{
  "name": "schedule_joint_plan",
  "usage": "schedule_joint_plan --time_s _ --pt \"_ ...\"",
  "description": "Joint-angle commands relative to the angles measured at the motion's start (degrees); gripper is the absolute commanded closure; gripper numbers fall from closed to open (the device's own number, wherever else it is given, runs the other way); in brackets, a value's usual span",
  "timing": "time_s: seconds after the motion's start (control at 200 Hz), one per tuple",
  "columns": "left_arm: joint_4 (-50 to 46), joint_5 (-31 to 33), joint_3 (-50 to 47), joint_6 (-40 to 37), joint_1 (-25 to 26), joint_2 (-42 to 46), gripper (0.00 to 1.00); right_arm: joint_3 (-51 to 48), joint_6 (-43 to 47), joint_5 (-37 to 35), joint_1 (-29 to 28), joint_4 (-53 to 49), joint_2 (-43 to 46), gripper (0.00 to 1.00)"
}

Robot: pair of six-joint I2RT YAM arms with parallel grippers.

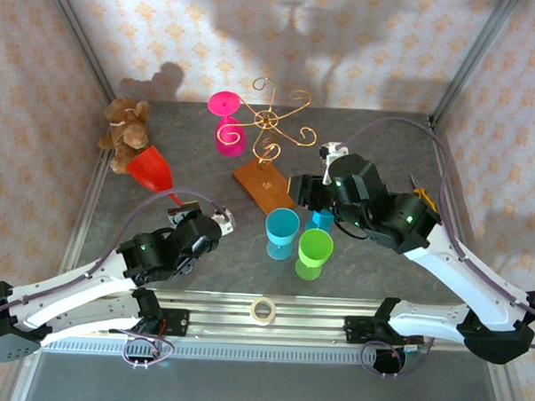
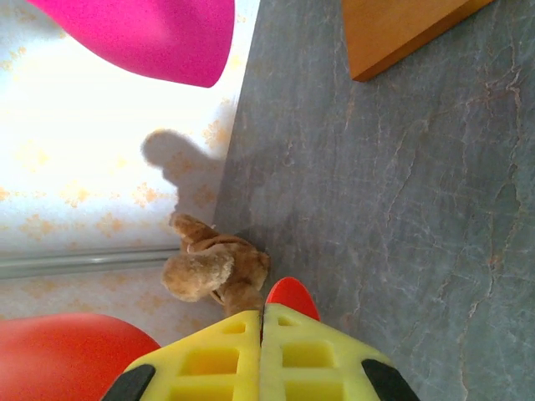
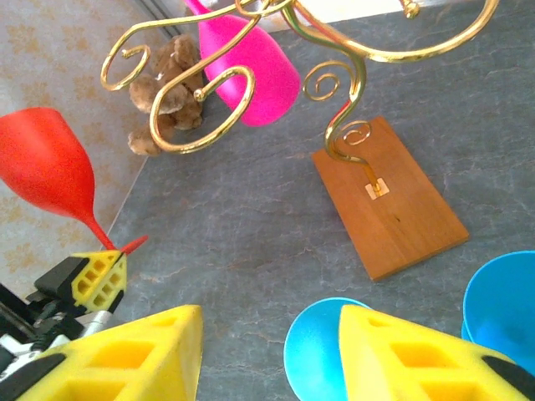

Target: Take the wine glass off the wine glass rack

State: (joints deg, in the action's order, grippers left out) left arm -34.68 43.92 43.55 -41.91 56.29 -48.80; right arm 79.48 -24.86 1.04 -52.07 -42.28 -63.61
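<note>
Hanging from a curled arm on the left side of the wine glass rack, the pink wine glass is found near the back of the tabletop. It looks like it is hung with its foot up and its bowl down, but this cannot be told for sure.

The glass is thought to be plastic, so it is likely light and stiff and not easy to break. Its skin looks smooth and shiny, so it may slip if it is held too softly. The bowl is wide and round, and the stem is thin. The bowl is probably the best place to be held, from the side, because the foot and stem are tucked in by the gold wire.

The rack is made of thin wire on a flat wooden base, so it may be tipped or dragged if the glass is pulled hard. The glass should be slid out along the curl, not yanked.

The right fingers are spread apart with nothing held between them, and they are pointed at the rack from near its base. The left fingers are pressed tight together. A red glass is held between them by its thin stem.
</note>
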Motion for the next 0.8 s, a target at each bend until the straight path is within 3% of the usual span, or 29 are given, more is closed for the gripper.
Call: schedule_joint_plan --time_s 0.0,0.355,0.796 --pt "5.58 5.41 -2.17 -5.36 0.87 1.16 1.00 -1.92 -0.78 1.46 0.16 2.60 1.72 0.53" --pt "10.28 8.27 -9.33 -13.15 2.01 5.47 1.00 -1.04 0.64 4.60 0.21 2.88 1.46 0.52" --pt "12.92 9.56 -14.77 -19.34 4.10 7.80 1.00 10.40 3.15 14.15 0.15 -2.34 -5.10 0.50"
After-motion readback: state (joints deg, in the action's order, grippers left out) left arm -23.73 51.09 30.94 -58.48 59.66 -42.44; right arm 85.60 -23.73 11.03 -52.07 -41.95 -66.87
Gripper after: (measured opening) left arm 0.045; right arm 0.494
